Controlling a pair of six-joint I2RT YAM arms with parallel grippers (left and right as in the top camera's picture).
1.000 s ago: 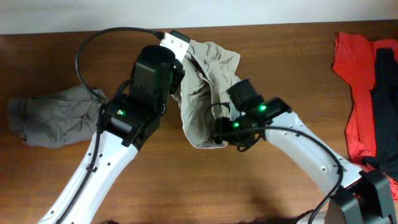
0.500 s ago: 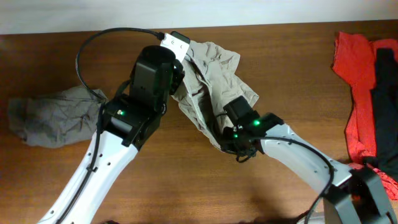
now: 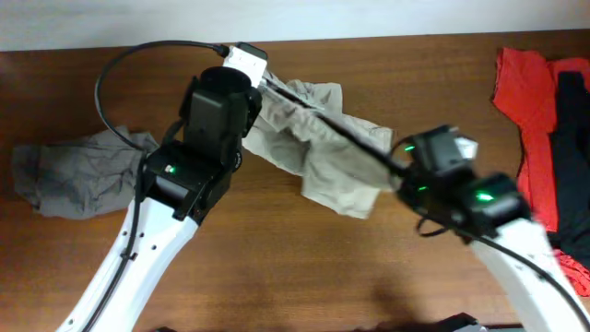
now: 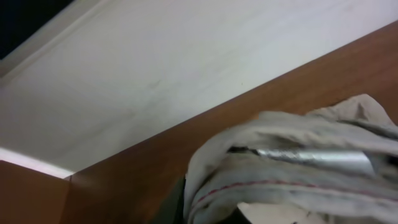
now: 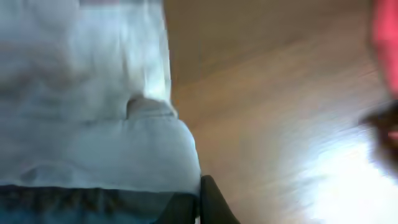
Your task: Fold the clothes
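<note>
The beige shorts (image 3: 318, 152) hang stretched between my two grippers above the brown table (image 3: 304, 267). My left gripper (image 3: 258, 81), near the table's far edge, is shut on one bunched end of them. In the left wrist view that cloth (image 4: 298, 168) fills the lower right, with a red-stitched hem. Further right, my right gripper (image 3: 395, 161) is shut on the other end. The right wrist view shows pale fabric (image 5: 93, 124) pressed against a dark fingertip (image 5: 214, 205). The jaws themselves are mostly hidden by cloth.
A crumpled grey garment (image 3: 78, 171) lies at the left of the table. A red garment (image 3: 525, 111) with a black one (image 3: 572, 157) on it lies at the right edge. A white wall (image 4: 155, 74) runs behind the table's far edge.
My right gripper has shut on the shorts and pulled to the right, drawing the crumpled cloth out into a stretched band. The left gripper has shifted slightly left while keeping its hold.
</note>
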